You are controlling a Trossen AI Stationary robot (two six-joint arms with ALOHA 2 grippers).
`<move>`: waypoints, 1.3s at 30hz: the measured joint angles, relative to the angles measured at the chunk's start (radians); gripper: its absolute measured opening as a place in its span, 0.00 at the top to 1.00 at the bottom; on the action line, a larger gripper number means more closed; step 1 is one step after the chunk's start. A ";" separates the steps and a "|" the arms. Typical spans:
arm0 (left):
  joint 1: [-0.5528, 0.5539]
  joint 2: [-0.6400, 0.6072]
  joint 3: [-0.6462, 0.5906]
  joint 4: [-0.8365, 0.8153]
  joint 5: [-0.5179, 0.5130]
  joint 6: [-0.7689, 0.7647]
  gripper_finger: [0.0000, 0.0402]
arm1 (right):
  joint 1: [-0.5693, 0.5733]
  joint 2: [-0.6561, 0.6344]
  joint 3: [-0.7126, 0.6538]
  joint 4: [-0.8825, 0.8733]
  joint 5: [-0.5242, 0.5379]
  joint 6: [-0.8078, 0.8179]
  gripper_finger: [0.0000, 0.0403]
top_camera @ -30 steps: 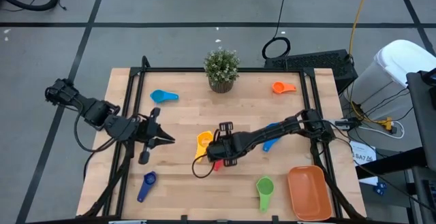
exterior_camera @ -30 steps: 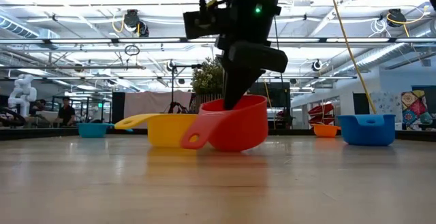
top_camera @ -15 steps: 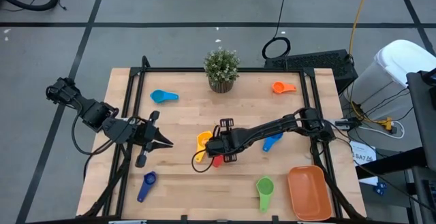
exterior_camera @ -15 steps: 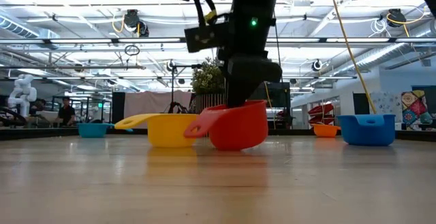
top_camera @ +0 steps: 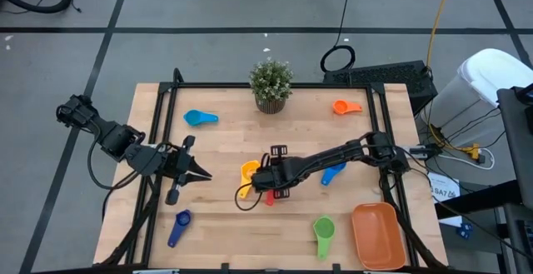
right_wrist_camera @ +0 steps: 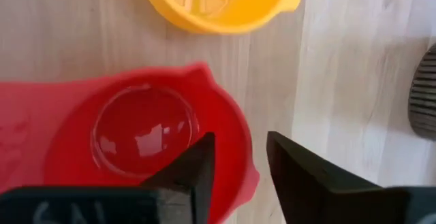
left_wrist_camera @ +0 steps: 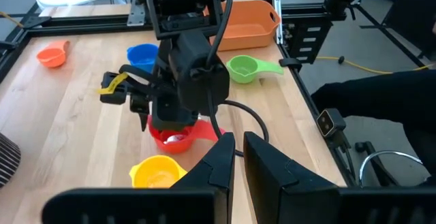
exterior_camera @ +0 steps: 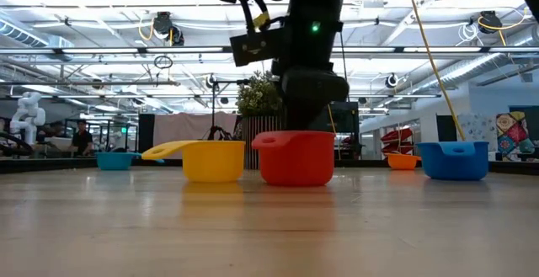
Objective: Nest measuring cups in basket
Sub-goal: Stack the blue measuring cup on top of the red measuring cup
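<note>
Pretty standard lab setup: grey floor [top_camera: 208, 7] marked with dark tape lines, cables trailing across it, one of them yellow [top_camera: 439, 16]. A white bin [top_camera: 487, 78] sits off to one side. Seen from table height it's a big open hall with strip lights [exterior_camera: 101, 12] on the ceiling, pipes overhead, and a person [exterior_camera: 82, 135] way in the back.

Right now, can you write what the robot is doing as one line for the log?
right gripper: open over red cup | red cup: upright on table beside yellow cup | left gripper: shut, waiting | basket: empty
</note>
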 joint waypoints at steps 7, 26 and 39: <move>0.000 0.000 0.000 -0.002 0.000 0.001 0.91 | 0.000 -0.067 0.000 -0.079 0.056 0.054 0.61; 0.001 0.070 0.000 -0.030 -0.002 -0.001 0.91 | -0.127 -0.701 -0.576 -0.146 -0.056 0.867 0.60; 0.002 0.109 0.000 -0.004 -0.001 0.075 0.91 | -0.115 -0.895 -0.883 0.033 -0.210 0.798 0.60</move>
